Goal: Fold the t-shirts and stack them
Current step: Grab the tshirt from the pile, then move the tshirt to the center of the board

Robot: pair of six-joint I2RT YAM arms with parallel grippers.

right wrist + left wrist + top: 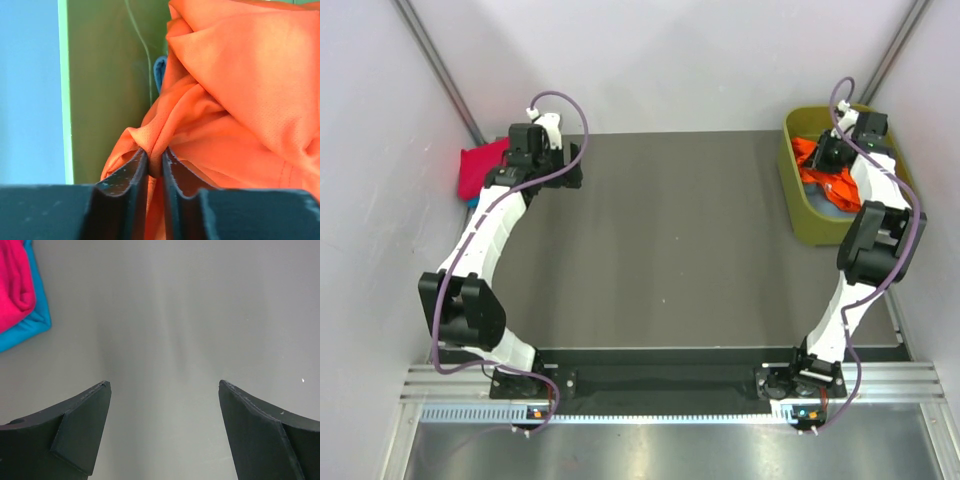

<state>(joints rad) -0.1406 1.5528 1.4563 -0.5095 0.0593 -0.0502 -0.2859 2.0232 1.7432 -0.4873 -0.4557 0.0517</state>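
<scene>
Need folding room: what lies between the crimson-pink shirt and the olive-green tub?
Top view: only the open left hand beside the crimson-pink cloth t-shirt, then bare dark tabletop up to the olive-green plastic tub.

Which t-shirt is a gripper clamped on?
The orange t-shirt in the olive tub: the right gripper pinches a fold of it. The pink shirt and blue shirt lie stacked, untouched.

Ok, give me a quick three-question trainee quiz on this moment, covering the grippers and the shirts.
1. True or false: the left gripper holds a shirt.
2. The right gripper is shut on: A) the orange t-shirt; B) a sock; C) nothing.
3. Fill in: the crimson-pink t-shirt lies on a ___ one.
Key: 1 false, its jaws stand open over bare table. 2 A, inside the olive tub. 3 light blue t-shirt.
</scene>
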